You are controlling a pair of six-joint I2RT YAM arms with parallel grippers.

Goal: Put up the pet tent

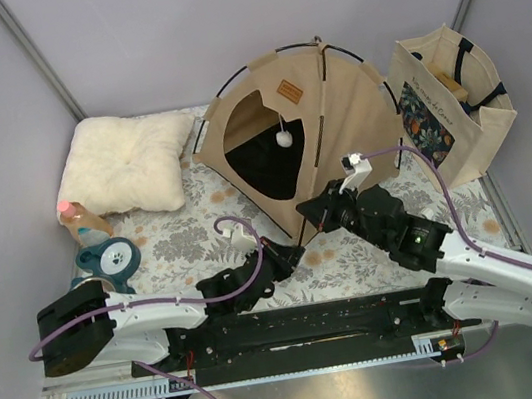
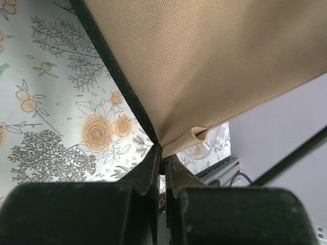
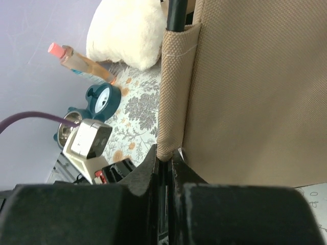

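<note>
Pet tent (image 1: 336, 128) stands erect from above; wrist views alone show both jaws pinching its hem.

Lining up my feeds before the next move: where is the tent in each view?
Top: tent centre back, between cushion and tote.
Left wrist: tan cloth across the upper right, bottom corner in the left gripper.
Right wrist: cloth fills the right side, pole sleeve in the right gripper.
Shared landmark: floral table cover.
</note>
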